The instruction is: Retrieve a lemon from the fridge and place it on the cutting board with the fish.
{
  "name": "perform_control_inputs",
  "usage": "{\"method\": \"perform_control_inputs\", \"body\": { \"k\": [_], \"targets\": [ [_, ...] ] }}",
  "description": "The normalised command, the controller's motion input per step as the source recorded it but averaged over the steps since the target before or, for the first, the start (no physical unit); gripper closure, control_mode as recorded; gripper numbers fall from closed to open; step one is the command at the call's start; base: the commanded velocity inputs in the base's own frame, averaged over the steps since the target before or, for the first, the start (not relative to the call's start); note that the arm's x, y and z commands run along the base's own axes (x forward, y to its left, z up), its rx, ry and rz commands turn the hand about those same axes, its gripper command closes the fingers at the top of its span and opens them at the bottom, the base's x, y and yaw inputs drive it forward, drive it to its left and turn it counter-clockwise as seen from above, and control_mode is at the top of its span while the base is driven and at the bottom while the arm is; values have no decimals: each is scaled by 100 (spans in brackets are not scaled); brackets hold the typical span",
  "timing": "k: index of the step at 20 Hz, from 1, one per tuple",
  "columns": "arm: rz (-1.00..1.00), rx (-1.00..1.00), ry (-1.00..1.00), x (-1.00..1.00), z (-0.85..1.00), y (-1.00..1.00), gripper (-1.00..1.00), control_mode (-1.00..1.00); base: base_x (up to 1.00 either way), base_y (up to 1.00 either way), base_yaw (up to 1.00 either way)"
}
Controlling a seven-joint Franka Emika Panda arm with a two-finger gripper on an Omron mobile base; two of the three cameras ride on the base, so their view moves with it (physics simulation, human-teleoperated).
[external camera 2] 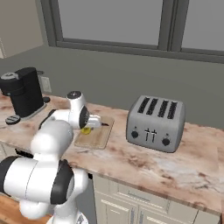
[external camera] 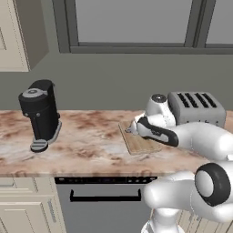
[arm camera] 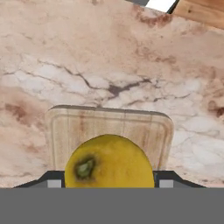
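My gripper (arm camera: 109,183) is shut on the yellow lemon (arm camera: 109,162), which sits between the two finger tips. It hangs just over the small wooden cutting board (arm camera: 109,124) on the marbled counter. From the right base view the lemon (external camera 2: 86,130) shows under the hand, low over the board (external camera 2: 97,138). In the left base view the gripper (external camera: 132,129) is above the board's (external camera: 136,143) far end. No fish is in view. The fridge is out of view.
A silver four-slot toaster (external camera 2: 155,124) stands right of the board, close behind the forearm in the left base view (external camera: 195,108). A black coffee machine (external camera: 40,113) stands at the left. A dishwasher front (external camera: 104,200) sits below the counter edge.
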Motion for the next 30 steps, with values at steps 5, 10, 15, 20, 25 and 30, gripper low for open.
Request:
{"method": "perform_control_inputs", "body": {
  "k": [5,10,15,20,25,30],
  "targets": [
    [5,0,-2,30,-31,-11,100,-100,0,0,0],
    [5,0,-2,23,-25,-13,100,-100,0,0,0],
    [5,0,-2,28,-24,0,-100,-100,0,0,0],
    [1,0,-6,24,-12,0,-100,-100,0,0,0],
    [0,0,-4,18,-1,0,-100,-100,0,0,0],
    [0,0,1,8,0,0,-100,-100,0,0,0]
  ]
}}
